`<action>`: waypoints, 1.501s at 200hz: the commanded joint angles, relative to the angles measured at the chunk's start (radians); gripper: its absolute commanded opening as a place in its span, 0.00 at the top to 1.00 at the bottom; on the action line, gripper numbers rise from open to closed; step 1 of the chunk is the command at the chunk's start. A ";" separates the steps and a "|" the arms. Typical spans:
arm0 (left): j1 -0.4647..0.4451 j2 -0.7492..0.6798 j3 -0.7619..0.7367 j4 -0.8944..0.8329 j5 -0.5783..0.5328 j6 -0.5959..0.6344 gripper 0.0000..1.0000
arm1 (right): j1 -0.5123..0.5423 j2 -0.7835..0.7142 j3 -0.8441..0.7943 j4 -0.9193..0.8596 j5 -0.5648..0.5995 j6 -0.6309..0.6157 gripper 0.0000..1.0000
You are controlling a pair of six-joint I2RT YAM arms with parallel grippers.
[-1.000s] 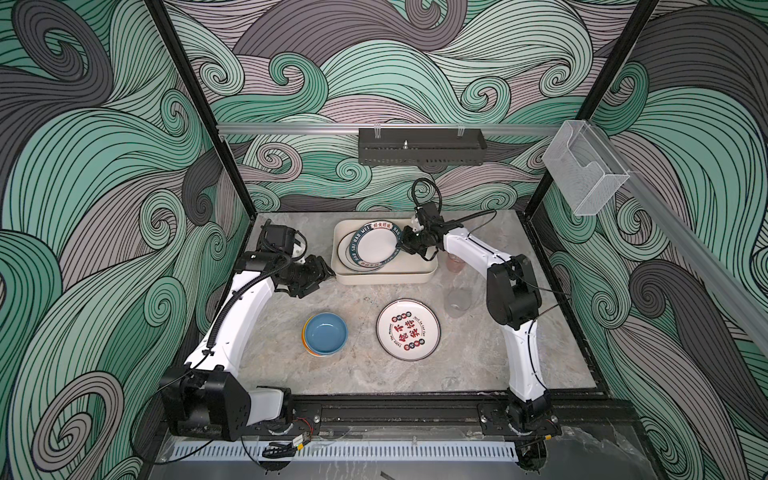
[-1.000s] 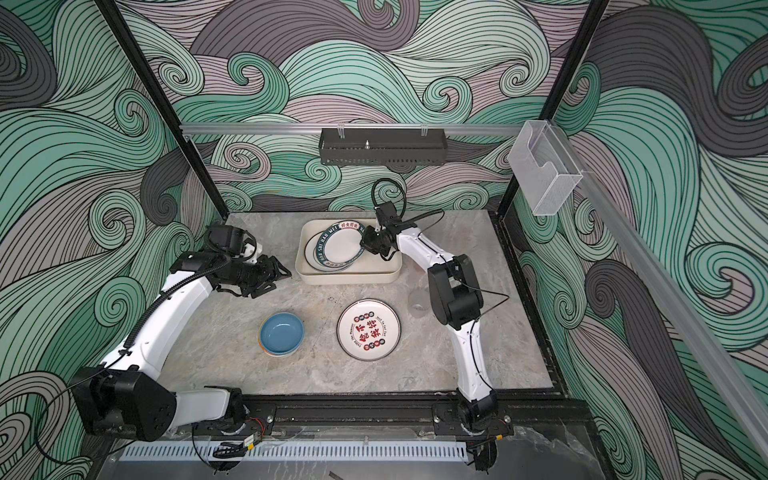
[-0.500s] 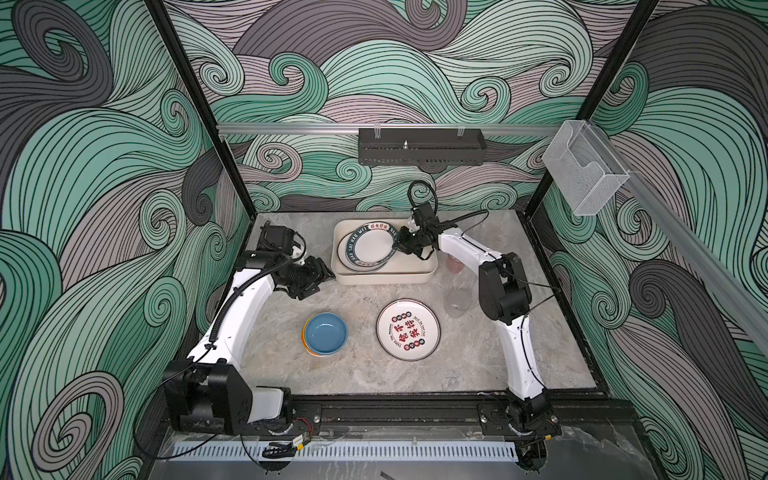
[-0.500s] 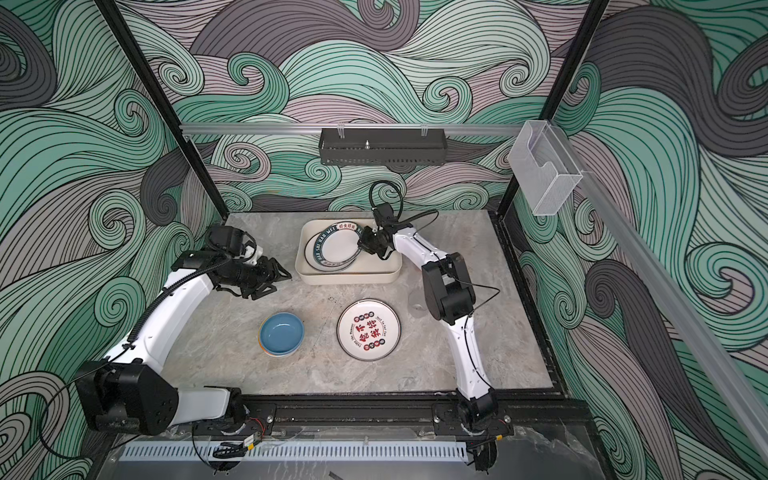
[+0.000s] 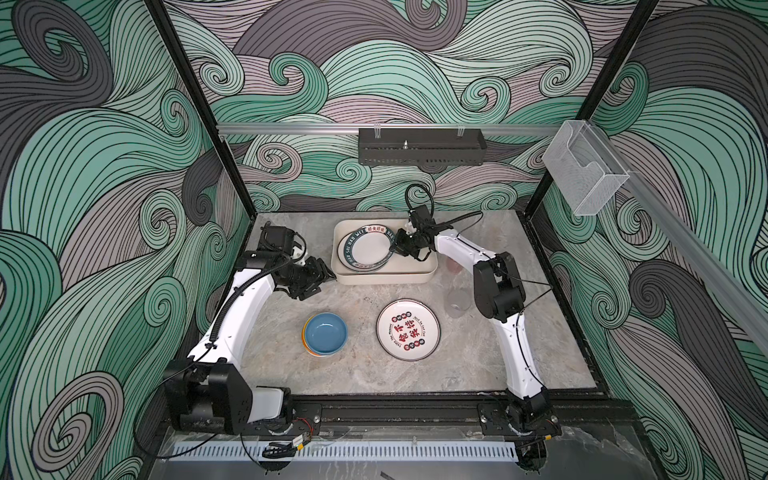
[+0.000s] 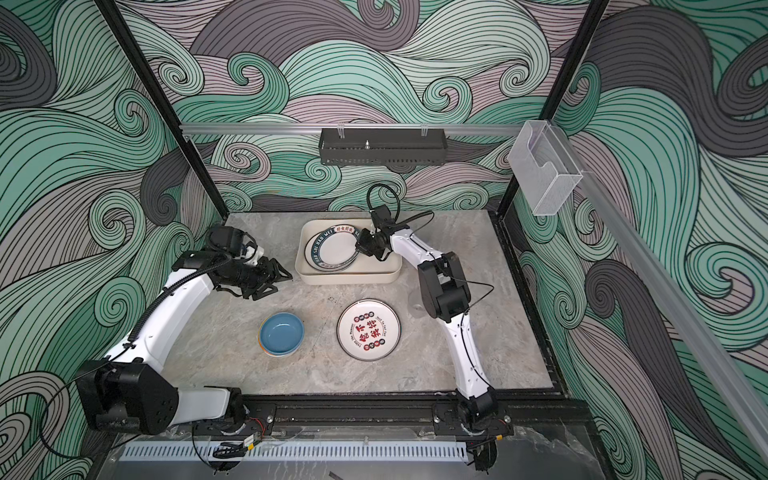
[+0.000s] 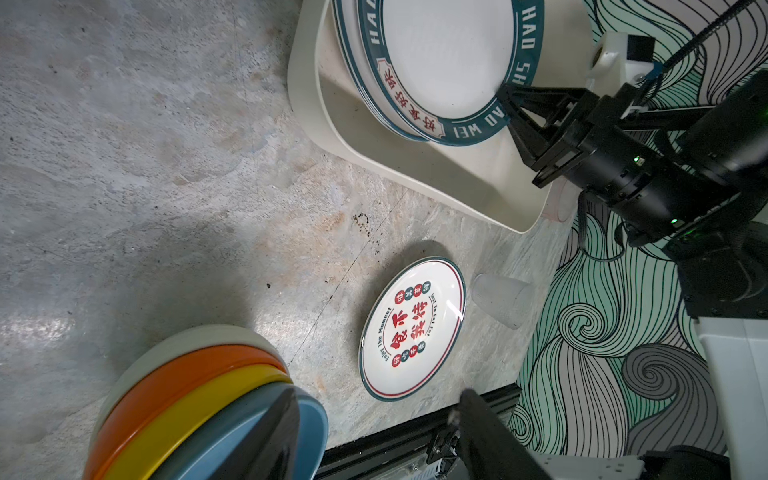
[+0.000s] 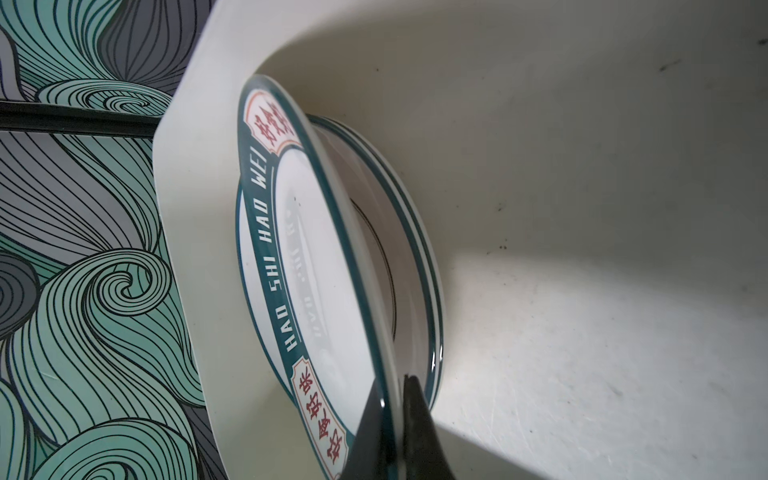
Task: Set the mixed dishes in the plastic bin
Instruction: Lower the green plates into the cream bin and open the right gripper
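Note:
The cream plastic bin [image 5: 386, 279] [image 6: 349, 277] stands at the back middle. In it a green-rimmed lettered plate [image 5: 365, 251] [image 8: 266, 257] is tilted over another plate [image 8: 415, 232]. My right gripper [image 5: 394, 248] [image 8: 392, 419] is shut on the upper plate's rim. My left gripper [image 5: 322, 276] [image 7: 374, 424] hangs open and empty left of the bin. In front, a stack of bowls with a blue one on top [image 5: 325, 333] [image 7: 199, 399] and a plate with red characters [image 5: 408, 329] [image 7: 411, 328] rest on the table. Two translucent cups [image 5: 457, 303] [image 5: 454, 264] stand under the right arm.
A black perforated tray [image 5: 422, 151] hangs on the back rail and a white wire-mesh basket [image 5: 584, 174] on the right rail. Black frame posts and patterned walls close in the marble table [image 5: 365, 374].
The right arm's elbow has drawn in toward the bin, and its gripper has edged slightly left with the plate. The left arm has hardly moved.

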 commanded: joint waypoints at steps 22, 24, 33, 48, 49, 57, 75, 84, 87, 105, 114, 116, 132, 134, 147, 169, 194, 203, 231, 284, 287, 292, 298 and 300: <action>0.021 0.003 -0.012 -0.022 0.012 0.020 0.36 | 0.012 0.016 0.032 0.013 -0.012 0.008 0.97; 0.021 0.002 -0.013 -0.022 0.012 0.020 0.36 | 0.012 0.017 0.031 0.012 -0.012 0.007 0.95; 0.022 0.002 -0.014 -0.022 0.013 0.020 0.36 | 0.013 0.021 0.031 0.009 -0.012 0.008 0.90; 0.022 0.001 -0.015 -0.022 0.015 0.020 0.36 | 0.015 0.026 0.029 0.002 -0.009 0.007 0.86; 0.022 0.001 -0.016 -0.022 0.015 0.019 0.36 | 0.015 0.026 0.029 0.003 -0.009 0.007 0.86; 0.022 0.002 -0.016 -0.020 0.016 0.018 0.36 | 0.017 0.029 0.029 -0.001 -0.008 0.004 0.82; 0.022 0.001 -0.019 -0.017 0.022 0.017 0.36 | 0.020 0.035 0.037 -0.023 0.000 -0.005 0.72; 0.022 0.002 -0.021 -0.016 0.026 0.016 0.36 | 0.021 0.041 0.048 -0.044 0.006 -0.013 0.71; 0.023 0.002 -0.022 -0.014 0.027 0.016 0.36 | 0.021 0.043 0.051 -0.051 0.007 -0.016 0.71; 0.023 0.002 -0.026 -0.010 0.030 0.014 0.36 | 0.027 0.051 0.066 -0.078 0.016 -0.034 0.70; 0.024 0.001 -0.028 -0.010 0.031 0.012 0.36 | 0.030 0.056 0.081 -0.099 0.021 -0.043 0.69; 0.024 0.001 -0.028 -0.010 0.032 0.012 0.36 | 0.030 0.058 0.083 -0.104 0.021 -0.046 0.68; 0.023 -0.002 -0.032 -0.008 0.033 0.011 0.36 | 0.036 0.067 0.106 -0.135 0.023 -0.062 0.65; 0.024 -0.002 -0.033 -0.007 0.033 0.010 0.36 | 0.037 0.067 0.110 -0.139 0.024 -0.065 0.65; 0.024 -0.004 -0.034 -0.007 0.034 0.009 0.36 | 0.042 0.068 0.125 -0.165 0.034 -0.084 0.63; 0.024 -0.007 -0.036 -0.006 0.037 0.007 0.36 | 0.049 0.059 0.140 -0.209 0.057 -0.112 0.59; 0.023 -0.015 -0.036 -0.005 0.038 0.009 0.36 | 0.047 0.019 0.114 -0.236 0.089 -0.138 0.56; 0.023 -0.017 -0.036 -0.005 0.039 0.012 0.36 | 0.048 -0.003 0.098 -0.239 0.098 -0.148 0.56; 0.023 -0.028 -0.034 -0.007 0.053 0.022 0.36 | 0.048 -0.095 0.016 -0.240 0.125 -0.176 0.56; 0.014 -0.048 -0.036 -0.021 0.094 0.055 0.38 | 0.050 -0.309 -0.175 -0.220 0.140 -0.224 0.55; 0.012 -0.048 -0.036 -0.022 0.097 0.055 0.38 | 0.050 -0.321 -0.186 -0.215 0.139 -0.225 0.55; 0.007 -0.049 -0.036 -0.024 0.099 0.057 0.38 | 0.050 -0.341 -0.207 -0.210 0.136 -0.228 0.55; -0.001 -0.050 -0.034 -0.024 0.102 0.059 0.39 | 0.050 -0.365 -0.228 -0.207 0.131 -0.232 0.55; -0.004 -0.050 -0.034 -0.025 0.102 0.060 0.39 | 0.050 -0.372 -0.236 -0.204 0.129 -0.234 0.55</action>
